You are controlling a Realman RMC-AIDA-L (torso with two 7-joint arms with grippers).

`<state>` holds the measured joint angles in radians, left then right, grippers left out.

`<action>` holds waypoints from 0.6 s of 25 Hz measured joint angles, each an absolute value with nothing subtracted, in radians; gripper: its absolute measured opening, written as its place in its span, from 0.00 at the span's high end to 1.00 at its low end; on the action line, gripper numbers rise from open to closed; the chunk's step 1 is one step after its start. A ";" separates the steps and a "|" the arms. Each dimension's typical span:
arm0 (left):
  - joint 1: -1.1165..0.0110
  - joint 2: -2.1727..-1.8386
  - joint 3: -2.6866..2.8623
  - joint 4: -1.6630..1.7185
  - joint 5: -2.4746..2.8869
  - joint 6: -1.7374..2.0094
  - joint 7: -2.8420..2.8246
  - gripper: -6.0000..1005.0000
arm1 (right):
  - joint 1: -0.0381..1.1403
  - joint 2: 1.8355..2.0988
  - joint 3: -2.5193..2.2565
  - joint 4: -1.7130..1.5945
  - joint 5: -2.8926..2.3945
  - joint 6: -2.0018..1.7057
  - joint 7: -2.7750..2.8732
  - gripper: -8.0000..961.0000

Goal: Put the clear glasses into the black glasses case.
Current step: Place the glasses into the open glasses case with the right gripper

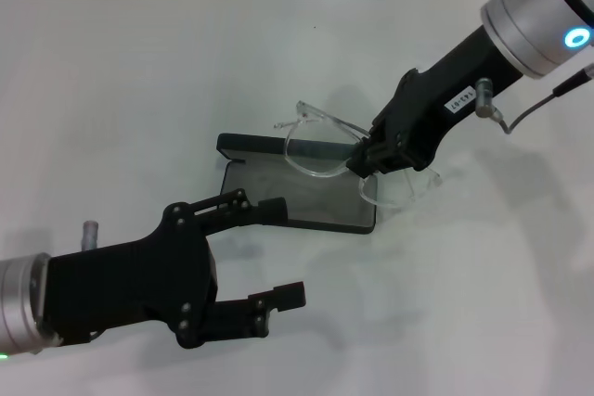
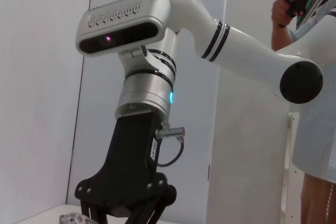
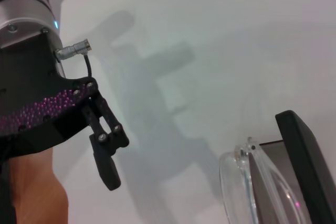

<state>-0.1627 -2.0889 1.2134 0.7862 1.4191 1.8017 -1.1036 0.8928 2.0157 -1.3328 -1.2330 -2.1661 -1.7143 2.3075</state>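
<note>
The black glasses case (image 1: 252,145) lies open mid-table, grey lining up, its lid standing at the far side. My right gripper (image 1: 365,162) is shut on the clear glasses (image 1: 314,153) near their bridge. It holds them tilted just above the case's right end, with one lens over the lining and the other (image 1: 405,194) past the case's right edge. In the right wrist view the glasses (image 3: 237,181) sit against the case (image 3: 300,145). My left gripper (image 1: 284,249) hovers open at the case's near left corner, holding nothing; one of its fingers (image 3: 107,153) shows there too.
The white table (image 1: 111,90) runs to a far edge below a wall. In the left wrist view a person (image 2: 315,82) stands behind the right arm (image 2: 142,103).
</note>
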 joint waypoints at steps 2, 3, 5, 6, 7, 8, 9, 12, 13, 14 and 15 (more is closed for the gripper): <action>-0.163 -2.089 1.213 0.786 1.419 1.802 -1.103 0.20 | 0.905 2.016 -1.334 -1.233 -2.171 -1.718 2.314 0.90; -0.164 -2.089 1.213 0.786 1.419 1.802 -1.103 0.20 | 0.909 2.016 -1.335 -1.233 -2.174 -1.719 2.319 0.90; -0.165 -2.090 1.213 0.786 1.419 1.801 -1.103 0.20 | 0.914 2.016 -1.335 -1.232 -2.177 -1.719 2.328 0.90; -0.166 -2.090 1.213 0.787 1.419 1.801 -1.103 0.20 | 0.921 2.016 -1.336 -1.227 -2.190 -1.719 2.345 0.90; -0.168 -2.090 1.213 0.787 1.419 1.800 -1.103 0.20 | 0.924 2.016 -1.336 -1.224 -2.194 -1.719 2.347 0.90; -0.170 -2.091 1.213 0.787 1.419 1.799 -1.103 0.20 | 0.930 2.016 -1.336 -1.218 -2.204 -1.719 2.349 0.90; -0.171 -2.091 1.213 0.787 1.419 1.799 -1.103 0.20 | 0.935 2.016 -1.336 -1.209 -2.214 -1.718 2.351 0.90; -0.173 -2.091 1.213 0.787 1.417 1.798 -1.103 0.20 | 0.960 2.020 -1.337 -1.168 -2.240 -1.714 2.365 0.90; -0.174 -2.091 1.213 0.787 1.416 1.798 -1.103 0.20 | 0.970 2.021 -1.339 -1.153 -2.246 -1.713 2.369 0.90; -0.174 -2.091 1.213 0.787 1.416 1.798 -1.103 0.20 | 0.985 2.021 -1.343 -1.135 -2.249 -1.712 2.372 0.90; -0.174 -2.091 1.213 0.787 1.416 1.798 -1.103 0.20 | 0.998 2.021 -1.347 -1.122 -2.254 -1.712 2.373 0.90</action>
